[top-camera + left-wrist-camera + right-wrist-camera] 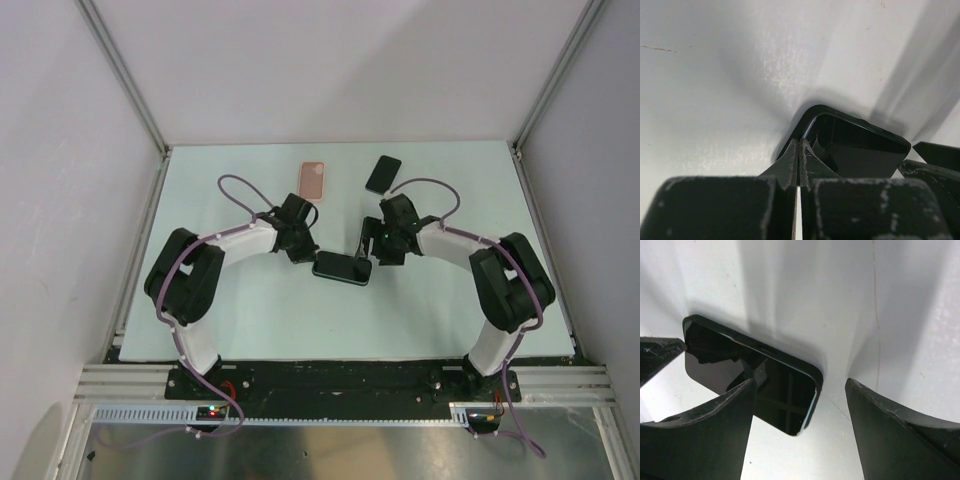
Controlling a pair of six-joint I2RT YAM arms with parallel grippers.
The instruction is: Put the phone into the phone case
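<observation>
Phone (342, 268) flat, long axis left–right — left gripper (799, 146), jaws pressed together, at its left corner; right gripper (799, 382), jaws spread, over its right end.

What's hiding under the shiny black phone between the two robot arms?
Only the pale table shows around the phone, plus a black rim hugging its edges, maybe a case. Whatever lies straight underneath is covered by the phone itself.

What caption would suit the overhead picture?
Left gripper and right gripper flank a black phone; a pink phone case lies farther back.
</observation>
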